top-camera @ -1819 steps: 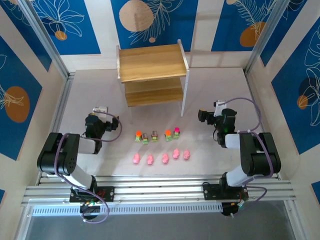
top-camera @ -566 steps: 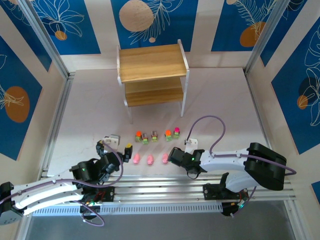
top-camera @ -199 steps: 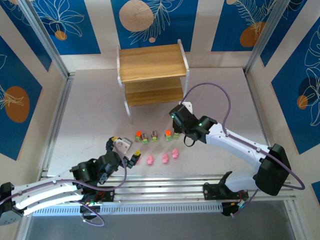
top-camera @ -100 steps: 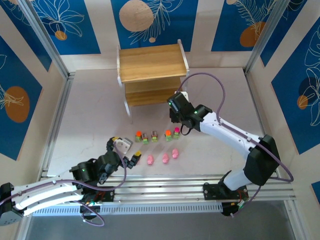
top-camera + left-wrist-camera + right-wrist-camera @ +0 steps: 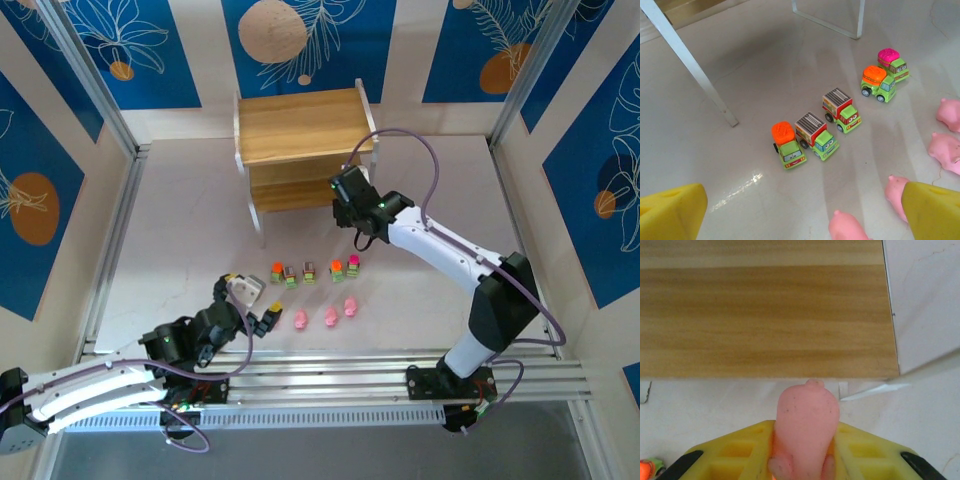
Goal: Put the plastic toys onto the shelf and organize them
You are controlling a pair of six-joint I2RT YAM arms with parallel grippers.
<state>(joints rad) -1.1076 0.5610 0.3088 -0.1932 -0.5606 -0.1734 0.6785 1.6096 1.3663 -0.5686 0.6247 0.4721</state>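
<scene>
Our right fingers (image 5: 867,452) clench one pink pig (image 5: 807,422) just in front of the shelf (image 5: 765,315); our left fingers (image 5: 670,215) stand spread over the bench (image 5: 740,75), near the other pigs (image 5: 946,150) and green trucks (image 5: 840,110).

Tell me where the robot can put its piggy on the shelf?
Both boards of the shelf look bare from end to end. The crowded spot is the table in front, with rows of trucks and pigs.

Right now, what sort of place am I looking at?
Likely a robot test booth: two arms bolted to a rail, blue patterned walls around the table, toys before a small shelf.
</scene>
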